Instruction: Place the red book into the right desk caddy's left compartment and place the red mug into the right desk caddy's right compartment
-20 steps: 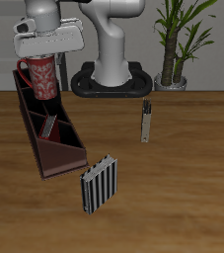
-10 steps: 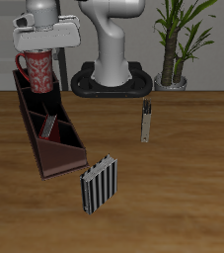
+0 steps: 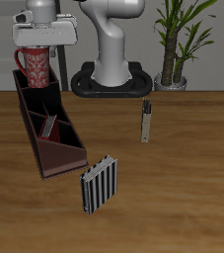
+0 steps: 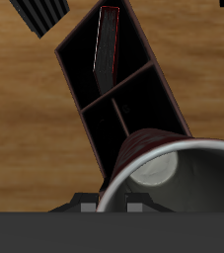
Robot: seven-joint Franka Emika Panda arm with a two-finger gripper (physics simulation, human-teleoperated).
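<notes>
The red mug [image 3: 37, 67] hangs upright above the far end of the right desk caddy [image 3: 46, 164], with my gripper [image 3: 40, 47] shut on its rim from above. In the wrist view the mug's pale rim and inside [image 4: 173, 163] fill the frame close to the camera, with the caddy [image 4: 155, 77] below it. The red book [image 3: 49, 126] leans inside the caddy's near-end section, and its grey page edges between red covers show in the wrist view. My fingertips show on either side of the mug's rim.
A black-and-white striped book [image 3: 99, 185] stands just off the caddy's near end. A slim silver-grey book [image 3: 145, 121] stands upright mid-table. The robot base [image 3: 112, 79] and a potted plant [image 3: 175, 49] are at the back.
My gripper has carried the mug a little farther back and up over the caddy's far end. Nothing else has moved.
</notes>
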